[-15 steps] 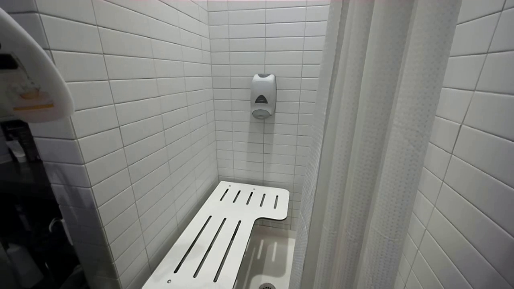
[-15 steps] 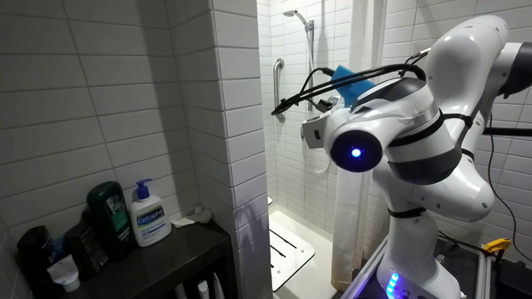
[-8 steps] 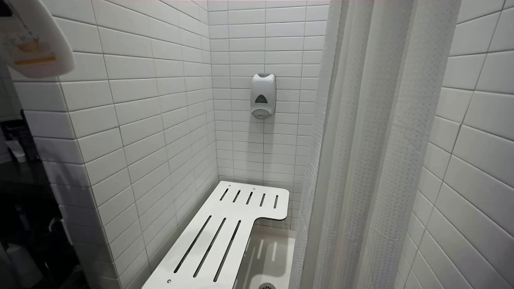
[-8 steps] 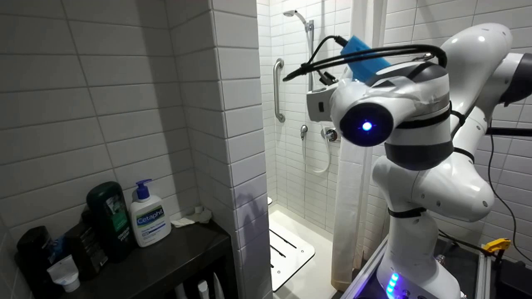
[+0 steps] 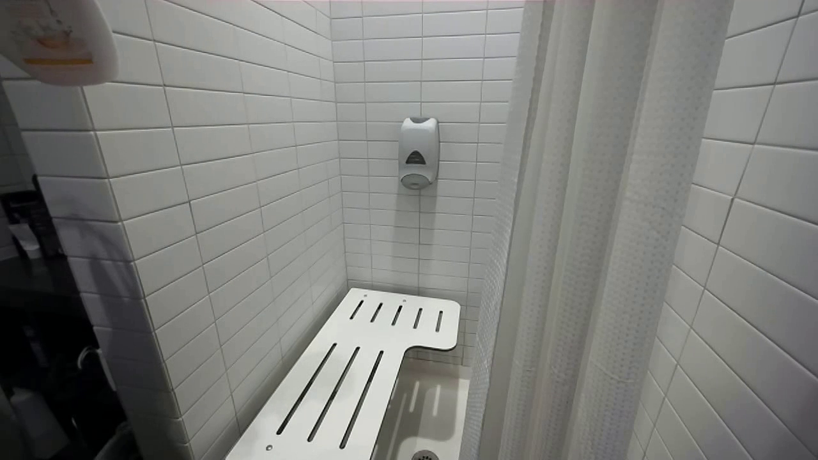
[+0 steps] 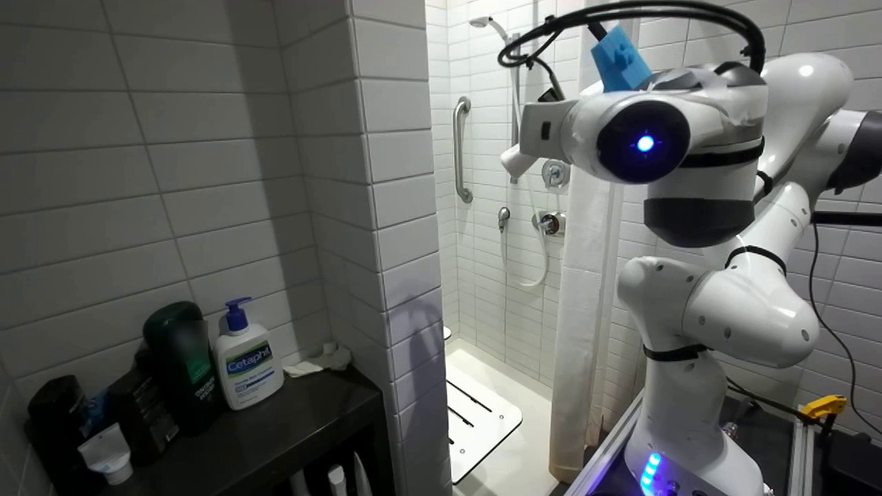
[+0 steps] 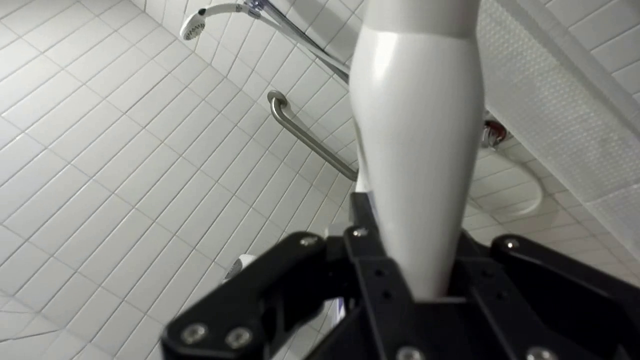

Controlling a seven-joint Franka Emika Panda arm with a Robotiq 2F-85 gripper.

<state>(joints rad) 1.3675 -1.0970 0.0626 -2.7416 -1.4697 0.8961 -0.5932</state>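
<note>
The gripper (image 7: 413, 225) is clamped on a white bottle (image 7: 420, 115), holding it in the air. In the wrist view, a shower curtain (image 7: 560, 105) hangs right of the bottle, a grab bar (image 7: 316, 145) and shower head (image 7: 193, 26) left.

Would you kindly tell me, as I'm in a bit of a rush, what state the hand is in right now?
Hand: closed, holding a white bottle between its fingers.

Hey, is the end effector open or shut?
Shut, on the white bottle: in the wrist view, the end effector has fingers on both sides of it.
</note>
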